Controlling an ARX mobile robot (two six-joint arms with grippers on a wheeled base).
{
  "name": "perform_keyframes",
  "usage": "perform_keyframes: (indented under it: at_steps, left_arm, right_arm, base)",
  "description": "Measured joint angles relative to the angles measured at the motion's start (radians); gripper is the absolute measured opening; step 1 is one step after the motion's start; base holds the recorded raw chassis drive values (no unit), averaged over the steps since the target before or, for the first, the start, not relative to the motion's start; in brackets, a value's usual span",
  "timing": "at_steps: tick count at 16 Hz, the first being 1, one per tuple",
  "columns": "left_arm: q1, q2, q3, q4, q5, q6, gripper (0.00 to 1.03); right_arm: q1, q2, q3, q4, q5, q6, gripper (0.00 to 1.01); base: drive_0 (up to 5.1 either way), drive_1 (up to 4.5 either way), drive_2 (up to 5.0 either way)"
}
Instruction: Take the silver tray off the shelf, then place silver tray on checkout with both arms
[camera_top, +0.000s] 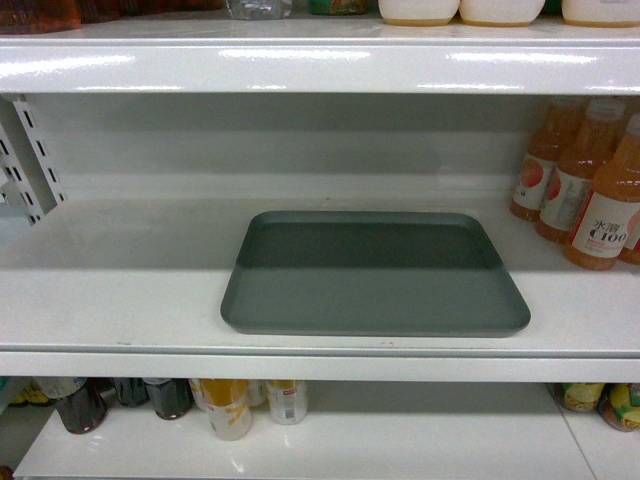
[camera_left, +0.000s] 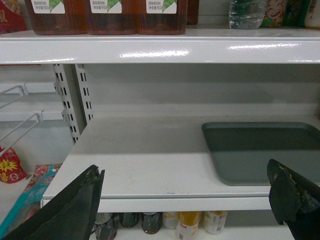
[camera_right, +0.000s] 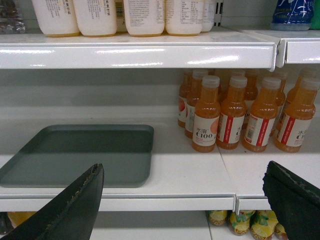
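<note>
The silver tray (camera_top: 375, 273) is a flat grey-green rectangle lying on the middle white shelf (camera_top: 120, 290), close to its front lip. It also shows as the tray (camera_left: 265, 150) at the right of the left wrist view and as the tray (camera_right: 80, 155) at the left of the right wrist view. My left gripper (camera_left: 185, 187) hangs open in front of the shelf lip, to the left of the tray, holding nothing. My right gripper (camera_right: 182, 192) is open too, in front of the lip and to the right of the tray. Neither gripper appears in the head view. The checkout is out of view.
Orange juice bottles (camera_top: 590, 190) stand on the same shelf at the right, close to the tray's far right corner. The upper shelf board (camera_top: 320, 65) overhangs the tray and carries more bottles. Bottles and cans (camera_top: 230, 405) stand at the left and far right of the shelf below. Slotted uprights (camera_left: 80, 95) stand at the left.
</note>
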Motion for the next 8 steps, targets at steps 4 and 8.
perform_keyframes:
  at_steps: [4,8]
  left_arm:
    - [0.000,0.000,0.000,0.000,0.000,0.000,0.98]
    - [0.000,0.000,0.000,0.000,0.000,0.000,0.98]
  right_arm:
    - [0.000,0.000,0.000,0.000,0.000,0.000,0.98]
    - [0.000,0.000,0.000,0.000,0.000,0.000,0.98]
  base:
    - [0.0,0.00,0.0]
    - [0.0,0.00,0.0]
